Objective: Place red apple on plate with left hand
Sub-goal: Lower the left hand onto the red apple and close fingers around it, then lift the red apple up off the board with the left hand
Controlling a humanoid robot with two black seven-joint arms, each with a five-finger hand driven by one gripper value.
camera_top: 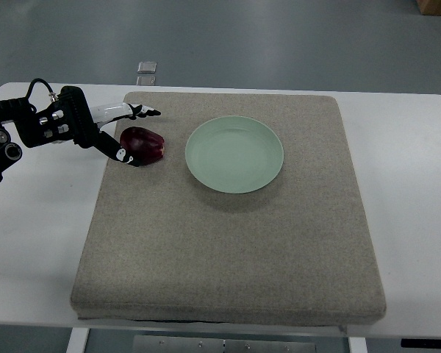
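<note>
A dark red apple (142, 145) lies on the grey felt mat (228, 243), just left of the pale green plate (235, 154). My left hand (132, 132) comes in from the left edge and sits at the apple's left side. Its fingers (141, 112) stretch out above the apple's far side, and the thumb (119, 153) reaches along its near side. The fingers are spread and do not close on the fruit. The plate holds nothing. My right arm does not show.
The mat covers most of a white table (37, 213). A small clear object (147, 68) lies on the floor beyond the table's far edge.
</note>
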